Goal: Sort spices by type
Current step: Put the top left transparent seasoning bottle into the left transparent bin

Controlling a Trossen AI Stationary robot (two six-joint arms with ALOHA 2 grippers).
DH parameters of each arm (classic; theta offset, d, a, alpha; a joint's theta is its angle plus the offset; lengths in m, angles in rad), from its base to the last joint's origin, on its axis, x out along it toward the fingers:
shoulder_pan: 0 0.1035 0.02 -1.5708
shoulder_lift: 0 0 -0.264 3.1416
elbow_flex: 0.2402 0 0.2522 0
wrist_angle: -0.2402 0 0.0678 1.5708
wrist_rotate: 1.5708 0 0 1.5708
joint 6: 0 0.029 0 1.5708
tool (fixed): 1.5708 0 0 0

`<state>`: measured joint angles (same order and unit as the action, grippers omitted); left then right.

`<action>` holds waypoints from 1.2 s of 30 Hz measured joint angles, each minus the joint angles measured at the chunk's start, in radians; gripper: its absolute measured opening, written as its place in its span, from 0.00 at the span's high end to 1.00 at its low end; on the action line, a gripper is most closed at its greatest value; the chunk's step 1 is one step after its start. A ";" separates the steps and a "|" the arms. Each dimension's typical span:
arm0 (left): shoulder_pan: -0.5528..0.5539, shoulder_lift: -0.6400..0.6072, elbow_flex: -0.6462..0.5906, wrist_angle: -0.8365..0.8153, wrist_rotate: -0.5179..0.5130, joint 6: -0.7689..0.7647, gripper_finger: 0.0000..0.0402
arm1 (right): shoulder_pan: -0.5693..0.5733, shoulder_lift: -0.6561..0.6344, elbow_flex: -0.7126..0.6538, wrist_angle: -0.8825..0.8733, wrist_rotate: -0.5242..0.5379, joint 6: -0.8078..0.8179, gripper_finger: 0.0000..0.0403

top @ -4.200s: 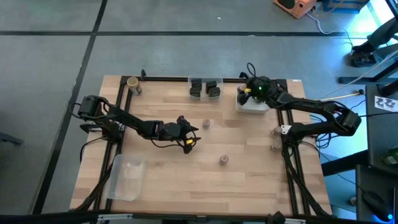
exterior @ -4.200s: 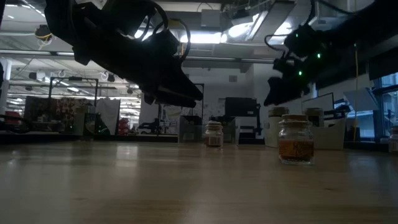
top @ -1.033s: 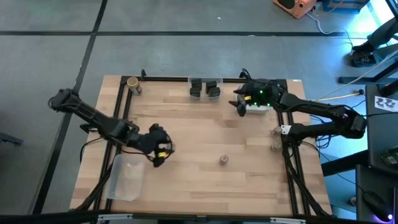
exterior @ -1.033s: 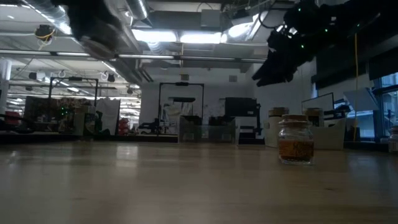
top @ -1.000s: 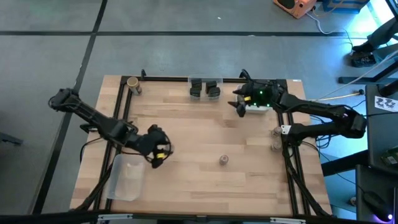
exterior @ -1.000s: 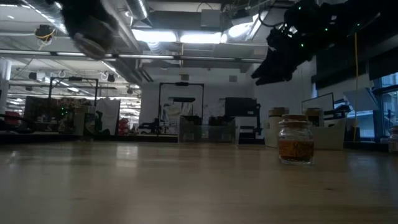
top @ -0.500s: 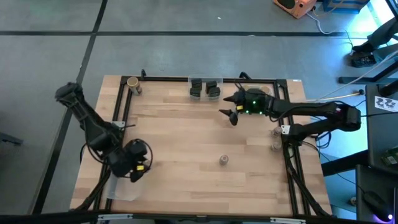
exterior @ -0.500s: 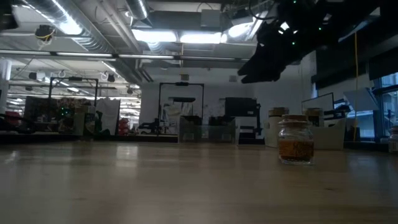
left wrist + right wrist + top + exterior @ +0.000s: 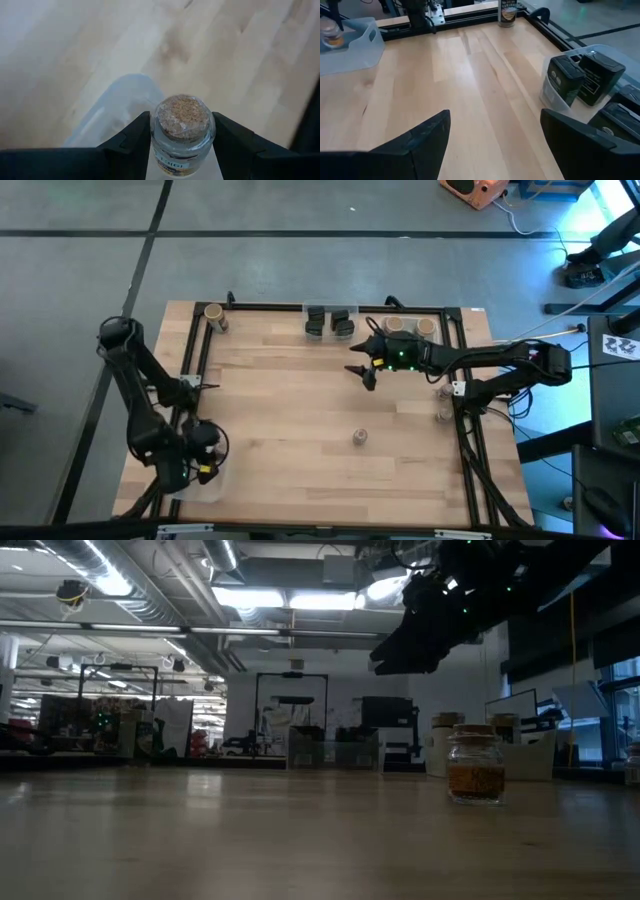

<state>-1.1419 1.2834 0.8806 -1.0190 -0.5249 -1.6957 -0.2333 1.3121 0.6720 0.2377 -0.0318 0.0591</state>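
Observation:
My left gripper [image 9: 204,466] hangs over the shallow clear tray [image 9: 114,116] at the table's near left corner, shut on a small cork-topped spice jar [image 9: 183,125]. My right gripper [image 9: 359,371] hovers open above the table's far middle, holding nothing. Another small jar [image 9: 359,437] stands on its base mid-table, also seen in the low view [image 9: 475,764]. Dark boxy jars [image 9: 581,80] sit in a clear tray at the far edge. Tan-topped jars [image 9: 410,327] stand in the white tray. My left gripper pinches the jar's glass shoulder [image 9: 156,135], just below the cork top, between its two fingers, one on each side. The fingers slant steeply down from above. The jar is lifted clear, cork top up, above the clear tray.
A lone tan-topped jar [image 9: 213,315] stands at the far left corner. Two small jars [image 9: 443,404] stand by the right rail. Black frame rails [image 9: 195,350] run along the table's edges. Bare wood lies between the mid-table jar and the clear tray.
My left gripper has swung from the table's left middle toward the near left corner, rolling as it went, carrying the jar over the clear tray. My right gripper has moved from the white tray toward the table's middle, still open.

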 joint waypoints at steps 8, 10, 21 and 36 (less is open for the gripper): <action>-0.071 0.157 -0.001 -0.083 -0.052 -0.140 0.60 | 0.000 0.000 0.000 0.001 0.002 0.017 0.24; -0.082 0.193 -0.001 -0.101 -0.068 -0.171 0.60 | 0.000 0.000 0.000 0.001 0.005 0.022 0.24; -0.090 0.356 -0.003 -0.095 -0.096 -0.254 0.59 | 0.000 0.000 0.000 0.006 0.024 0.039 0.24; -0.090 0.267 -0.003 -0.098 -0.075 -0.261 0.39 | 0.000 0.000 0.000 0.007 0.024 0.040 0.24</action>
<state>-1.2316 1.5504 0.8776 -1.1172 -0.6003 -1.9566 -0.2337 1.3117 0.6720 0.2452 -0.0074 0.0991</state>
